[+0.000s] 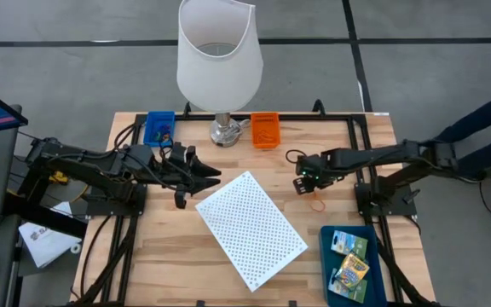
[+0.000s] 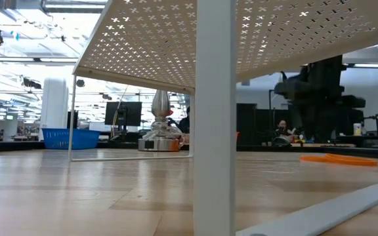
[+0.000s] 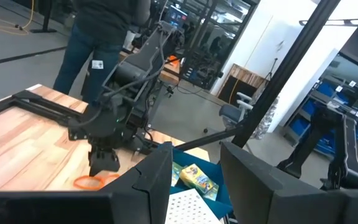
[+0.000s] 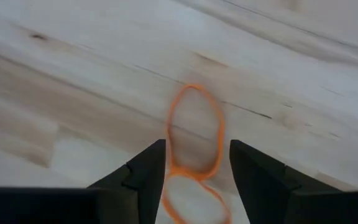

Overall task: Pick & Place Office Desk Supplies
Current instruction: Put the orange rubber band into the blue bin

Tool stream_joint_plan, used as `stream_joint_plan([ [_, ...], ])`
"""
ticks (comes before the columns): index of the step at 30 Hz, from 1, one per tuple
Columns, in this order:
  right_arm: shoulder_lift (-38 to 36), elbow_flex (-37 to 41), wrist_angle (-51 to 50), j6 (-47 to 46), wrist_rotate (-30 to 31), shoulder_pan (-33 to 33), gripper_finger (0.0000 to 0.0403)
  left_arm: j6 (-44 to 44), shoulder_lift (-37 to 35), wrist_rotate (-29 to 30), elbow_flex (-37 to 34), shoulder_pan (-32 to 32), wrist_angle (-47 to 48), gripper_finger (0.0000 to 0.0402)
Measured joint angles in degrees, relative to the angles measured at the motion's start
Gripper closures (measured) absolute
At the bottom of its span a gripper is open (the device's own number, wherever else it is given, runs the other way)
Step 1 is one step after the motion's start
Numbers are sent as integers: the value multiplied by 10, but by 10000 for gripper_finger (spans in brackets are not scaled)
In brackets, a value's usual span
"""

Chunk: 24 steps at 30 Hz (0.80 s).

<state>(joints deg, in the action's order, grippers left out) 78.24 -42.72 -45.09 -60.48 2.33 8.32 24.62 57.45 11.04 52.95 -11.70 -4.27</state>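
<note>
The right gripper [image 4: 194,163] hangs low over the tabletop [image 1: 177,239], jaws parted and holding nothing. Two orange rubber bands [image 4: 194,127] lie flat on the wood directly in line with the gap between the jaws, one overlapping the other. Their long axes run roughly along the gripper's forward direction, so the fingers [image 4: 143,167] straddle the nearer loop from either side. In the high view the bands [image 1: 315,201] lie just beside the right gripper [image 1: 305,181], well apart from the left gripper [image 1: 196,177], which waits with jaws parted and empty near the perforated white panel [image 1: 250,228]. The right arm is judged the one to pick.
</note>
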Motion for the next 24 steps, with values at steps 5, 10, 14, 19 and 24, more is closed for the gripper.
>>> stream_joint_plan([
  [5, 35, 18, 13, 9, 0, 0, 230, 0, 0, 1, 0, 0, -1, 270],
  [10, 63, 44, 38, 2, -4, -3, 232, 0, 0, 7, 0, 0, -1, 270],
  [14, 80, 50, 45, 2, -7, -5, 248, -1, 0, 10, 0, 1, -2, 270],
  [19, 83, 51, 66, 5, -9, -17, 332, -2, 0, 10, 0, 2, -3, 270],
  [24, 73, 53, 83, 10, -8, -23, 393, -2, 0, 10, 0, 2, -4, 270],
])
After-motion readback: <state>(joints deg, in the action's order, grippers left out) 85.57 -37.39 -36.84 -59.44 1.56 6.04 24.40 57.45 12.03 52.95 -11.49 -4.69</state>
